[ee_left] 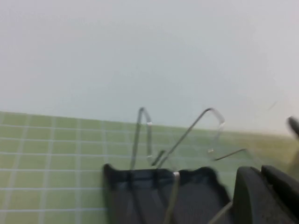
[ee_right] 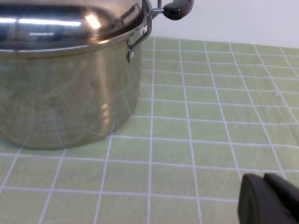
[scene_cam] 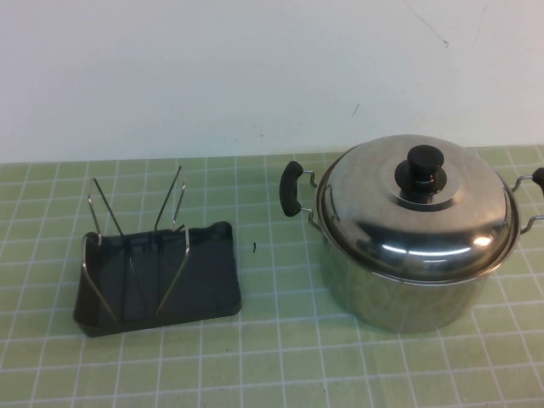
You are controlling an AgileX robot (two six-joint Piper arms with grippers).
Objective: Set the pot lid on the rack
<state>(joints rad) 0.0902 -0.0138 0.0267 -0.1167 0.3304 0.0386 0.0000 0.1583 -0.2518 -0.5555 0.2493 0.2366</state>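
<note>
The shiny steel pot lid (scene_cam: 416, 212) with its black knob (scene_cam: 422, 166) sits on the steel pot (scene_cam: 408, 297) at the right of the table. The dark grey rack (scene_cam: 157, 276) with silver wire prongs stands at the left, with nothing in it. Neither gripper shows in the high view. In the left wrist view my left gripper (ee_left: 261, 171) is shut and empty, close beside the rack (ee_left: 154, 196). In the right wrist view my right gripper (ee_right: 264, 179) is shut and empty, low over the mat, apart from the pot (ee_right: 65, 93) and the lid's rim (ee_right: 70, 23).
A green mat with a white grid (scene_cam: 280, 357) covers the table. A white wall (scene_cam: 255, 68) stands behind it. The pot's black-tipped side handles (scene_cam: 291, 189) stick out to both sides. A small dark speck (scene_cam: 254, 246) lies between rack and pot.
</note>
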